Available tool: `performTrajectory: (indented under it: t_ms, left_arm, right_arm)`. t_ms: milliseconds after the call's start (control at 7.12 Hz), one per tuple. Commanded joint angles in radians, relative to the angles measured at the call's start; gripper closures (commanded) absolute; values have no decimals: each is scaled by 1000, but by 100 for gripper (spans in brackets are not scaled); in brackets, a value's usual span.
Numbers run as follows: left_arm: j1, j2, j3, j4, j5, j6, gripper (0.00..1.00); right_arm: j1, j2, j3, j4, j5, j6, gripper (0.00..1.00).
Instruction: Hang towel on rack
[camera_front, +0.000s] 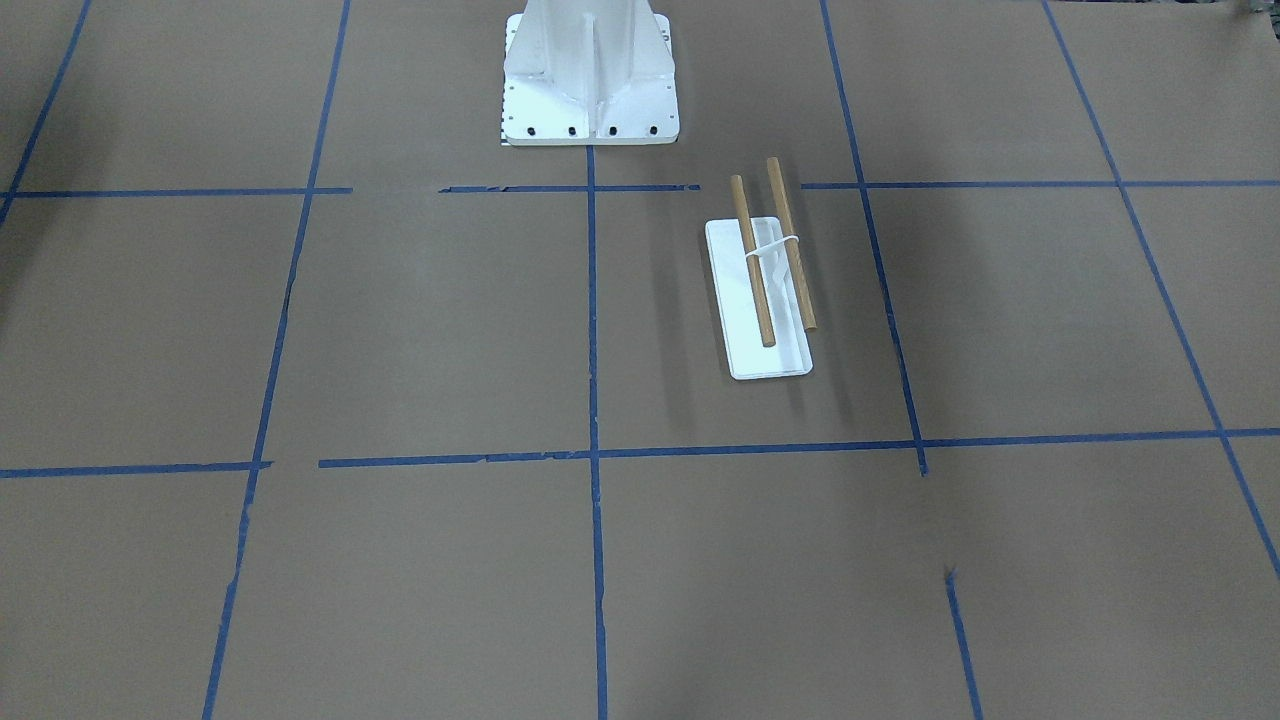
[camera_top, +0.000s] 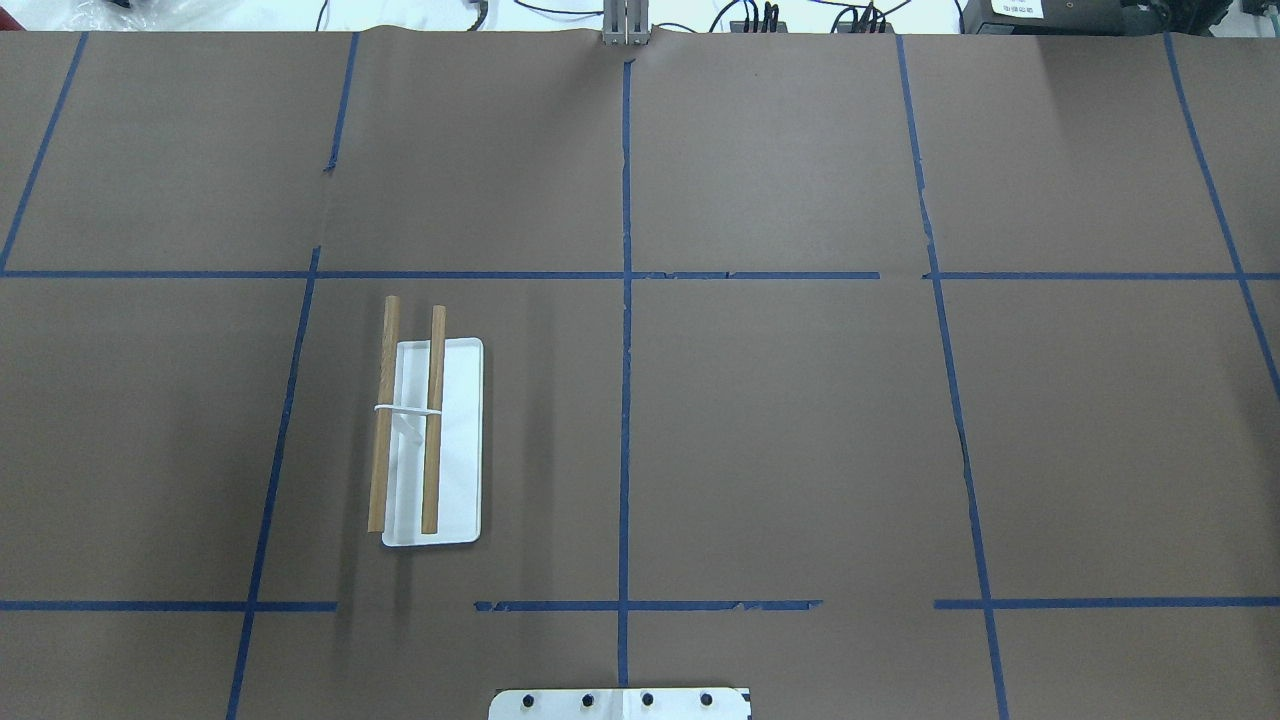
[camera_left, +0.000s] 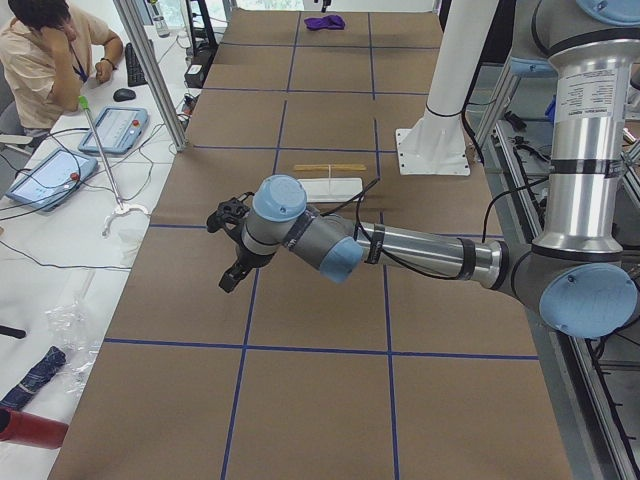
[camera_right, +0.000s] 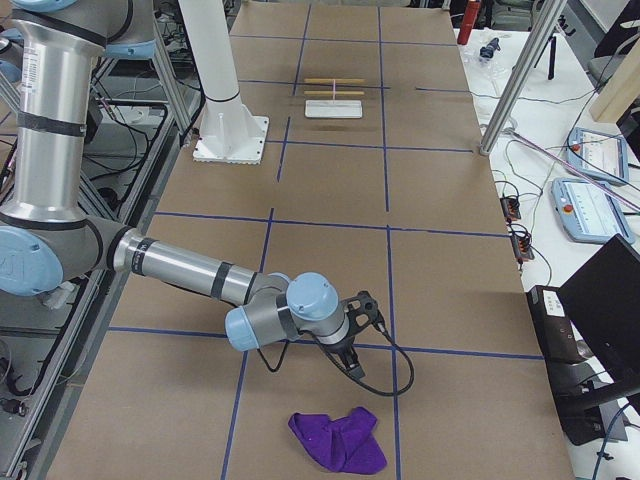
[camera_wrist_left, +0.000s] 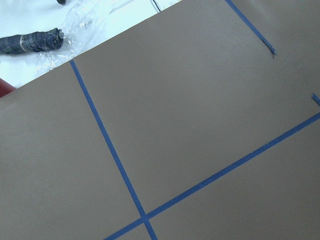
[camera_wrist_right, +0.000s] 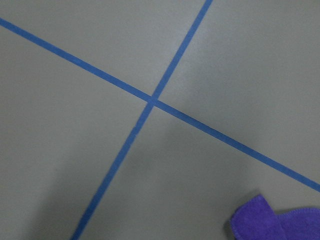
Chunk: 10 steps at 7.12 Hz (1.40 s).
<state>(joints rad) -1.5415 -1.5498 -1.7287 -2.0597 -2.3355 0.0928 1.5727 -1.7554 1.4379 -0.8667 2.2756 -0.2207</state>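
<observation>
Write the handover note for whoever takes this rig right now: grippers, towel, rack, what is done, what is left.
Left gripper: hangs over the bare table; it is open.
Right gripper: low over the table beside the purple towel, apart from it; open.
Towel: crumpled on the table at the robot's right end.
Rack: stands to the robot's left of centre, with nothing hanging on it.
Done: nothing yet.
Left: grasp the towel, carry it across, drape it over the rack.

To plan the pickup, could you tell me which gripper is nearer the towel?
The right gripper, close beside the purple towel; the left gripper is far off, beyond the rack.
</observation>
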Motion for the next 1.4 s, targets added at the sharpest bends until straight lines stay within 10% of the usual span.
performTrajectory:
  t_ms: [0,1264]
  left_arm:
    - [0,8,3,-20,-1,2,0]
    - [0,30,-3,-45,-2,5,0]
  right_arm:
    - [-16,26,-172,124,-135,-60,5]
    - [-169,132,-376,123,-355,-103,43]
